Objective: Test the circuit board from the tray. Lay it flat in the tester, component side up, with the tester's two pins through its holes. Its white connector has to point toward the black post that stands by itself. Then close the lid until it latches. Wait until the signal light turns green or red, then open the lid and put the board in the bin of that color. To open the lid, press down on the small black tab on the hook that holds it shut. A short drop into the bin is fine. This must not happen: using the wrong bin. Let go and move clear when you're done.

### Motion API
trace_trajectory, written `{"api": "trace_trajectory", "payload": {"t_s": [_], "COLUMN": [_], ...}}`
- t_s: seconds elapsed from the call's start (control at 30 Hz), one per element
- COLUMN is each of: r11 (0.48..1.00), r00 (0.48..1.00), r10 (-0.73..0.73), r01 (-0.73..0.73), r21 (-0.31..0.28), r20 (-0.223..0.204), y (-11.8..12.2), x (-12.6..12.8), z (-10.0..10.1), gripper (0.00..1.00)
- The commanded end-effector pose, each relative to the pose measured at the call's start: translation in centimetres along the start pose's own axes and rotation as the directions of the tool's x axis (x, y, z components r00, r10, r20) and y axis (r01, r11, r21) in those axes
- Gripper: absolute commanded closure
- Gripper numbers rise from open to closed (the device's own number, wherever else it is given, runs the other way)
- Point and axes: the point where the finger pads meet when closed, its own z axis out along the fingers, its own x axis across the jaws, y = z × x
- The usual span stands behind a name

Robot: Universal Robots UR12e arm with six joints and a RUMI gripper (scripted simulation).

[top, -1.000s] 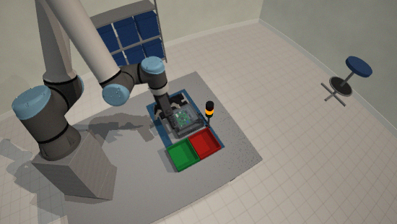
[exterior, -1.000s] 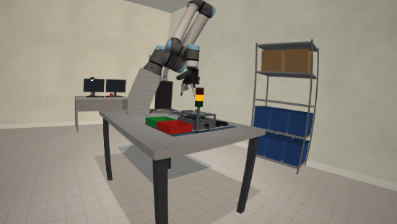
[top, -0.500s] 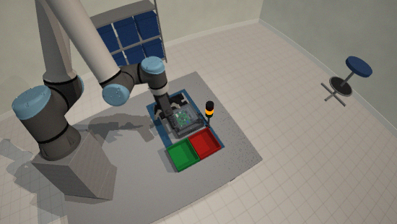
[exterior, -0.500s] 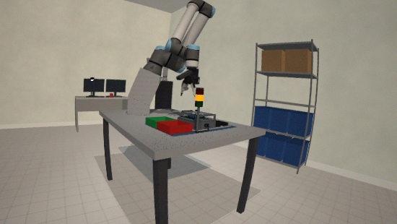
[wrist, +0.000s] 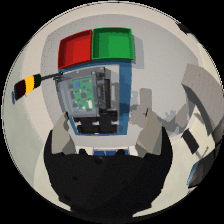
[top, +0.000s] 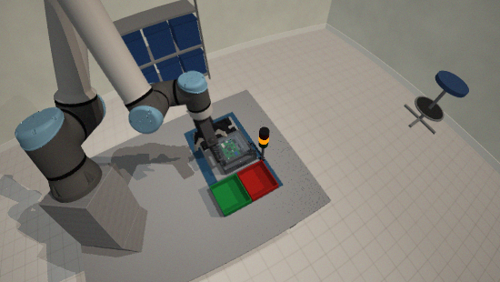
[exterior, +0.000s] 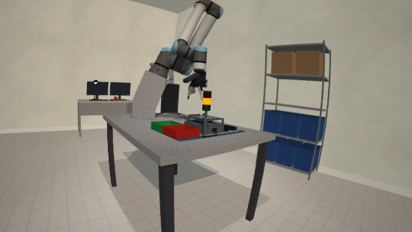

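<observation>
End effector [top: 203, 140] [exterior: 195, 98] [wrist: 105, 110]: fingers wide apart, nothing between them; raised above the surface [top: 173, 214] [exterior: 150, 138] [wrist: 155, 60]. Circuit board [top: 230, 148] [wrist: 83, 93]: in the tester [top: 236, 166] [exterior: 213, 128] [wrist: 102, 109], component side up, seen through the clear lid [top: 245, 145] [exterior: 203, 117] [wrist: 69, 102], which lies over it. Latch state: cannot tell. Signal light [top: 264, 137] [exterior: 207, 101] [wrist: 27, 87], beside tester: amber lit. Green bin [top: 230, 196] [exterior: 162, 126] [wrist: 113, 44] and red bin [top: 258, 180] [exterior: 181, 132] [wrist: 75, 48]: side by side, near tester, both bare inside from above.

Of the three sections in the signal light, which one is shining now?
The middle section of the signal light, between the red top and the green bottom. It alone glows, bright amber; the other two look dark.
</observation>
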Motion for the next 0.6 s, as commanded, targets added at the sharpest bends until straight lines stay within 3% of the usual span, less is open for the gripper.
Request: {"api": "trace_trajectory", "payload": {"t_s": [0.0, 0.2, 0.23, 0.57], "r11": [1.0, 1.0, 1.0, 1.0], "r00": [1.0, 1.0, 1.0, 1.0], "r10": [0.0, 0.0, 0.0, 0.0], "r01": [0.0, 0.0, 0.0, 0.0], "r21": [0.0, 0.0, 0.0, 0.0], "r20": [0.001, 0.001, 0.001, 0.001], "y": [-0.01, -0.01, -0.01, -0.01], "x": [-0.05, -0.05, -0.05, -0.05], "z": [-0.03, -0.03, -0.03, -0.03], "gripper": [0.0, 0.0, 1.0, 1.0]}}
